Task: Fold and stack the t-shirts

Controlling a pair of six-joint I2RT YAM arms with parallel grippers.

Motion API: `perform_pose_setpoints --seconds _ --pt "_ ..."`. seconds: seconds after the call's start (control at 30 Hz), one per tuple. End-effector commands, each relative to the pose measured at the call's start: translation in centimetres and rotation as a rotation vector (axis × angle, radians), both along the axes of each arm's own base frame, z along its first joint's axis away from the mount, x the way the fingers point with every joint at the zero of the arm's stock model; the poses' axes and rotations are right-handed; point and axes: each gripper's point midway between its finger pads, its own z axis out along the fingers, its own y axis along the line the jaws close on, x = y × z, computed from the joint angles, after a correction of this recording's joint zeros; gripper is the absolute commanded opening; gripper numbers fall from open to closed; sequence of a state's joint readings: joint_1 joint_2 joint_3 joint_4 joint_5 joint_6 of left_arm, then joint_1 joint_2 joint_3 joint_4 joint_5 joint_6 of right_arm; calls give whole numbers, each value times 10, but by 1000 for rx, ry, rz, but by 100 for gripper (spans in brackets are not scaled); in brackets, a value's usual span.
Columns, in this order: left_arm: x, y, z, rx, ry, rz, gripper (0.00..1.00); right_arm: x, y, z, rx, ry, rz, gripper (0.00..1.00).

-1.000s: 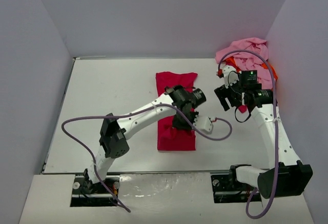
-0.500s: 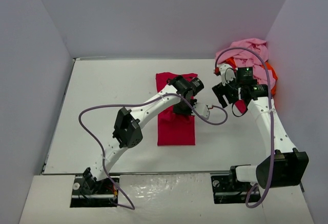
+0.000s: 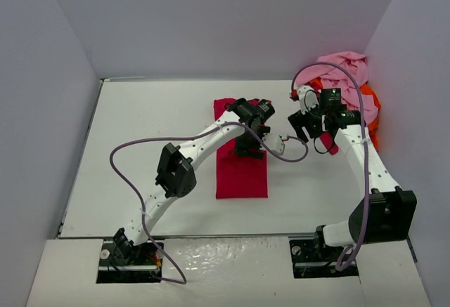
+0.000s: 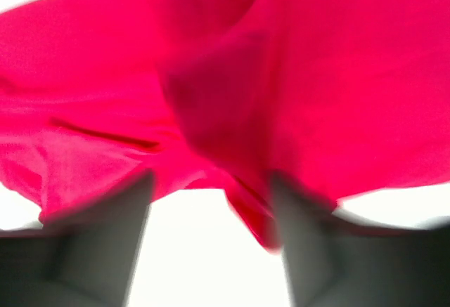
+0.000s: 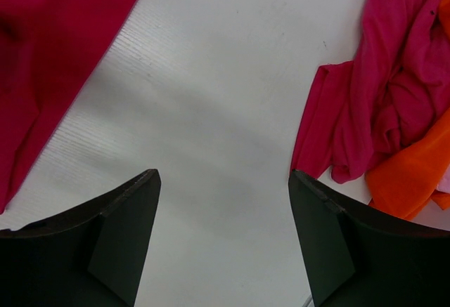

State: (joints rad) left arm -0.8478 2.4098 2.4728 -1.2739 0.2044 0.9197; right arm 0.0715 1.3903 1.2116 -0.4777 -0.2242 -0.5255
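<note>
**Lying lengthwise mid-table: crimson-red t-shirt [image 3: 241, 177]**

Folded into a strip, its long axis runs near-to-far. The left gripper [image 4: 211, 180] hangs over its far half, fingers spread, clamping nothing. The right gripper [image 5: 221, 175] gapes wide and empty above the table [image 5: 211, 75]. The other t-shirts [image 3: 344, 68] lie heaped far right.

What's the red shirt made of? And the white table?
The red shirt looks like soft, matte cloth: it folds and wrinkles. The table looks hard, maybe plastic or painted board: slightly shiny with fine ridges. I can't tell for sure.
</note>
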Motion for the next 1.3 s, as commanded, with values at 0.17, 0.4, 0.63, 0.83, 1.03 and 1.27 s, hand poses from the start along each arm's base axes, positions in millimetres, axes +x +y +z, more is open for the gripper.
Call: perform_pose_setpoints --seconds 0.17,0.4,0.63,0.83,1.03,1.27 --pt "74 -11 76 -299 -230 218 97 17 4 -8 22 -25 14 70" --pt "60 21 89 -289 -190 265 97 15 10 9 54 -67 28 70" --pt "-13 36 45 -192 -90 245 97 7 10 13 60 -81 26 70" --pt "-76 32 -21 -110 -16 225 97 9 -3 27 19 -125 -36 71" --pt "-98 7 -33 -134 -49 215 97 10 -27 51 -48 -206 -145 71" --pt "-113 -8 -38 -150 -61 188 97 -1 -43 68 -96 -264 -209 73"
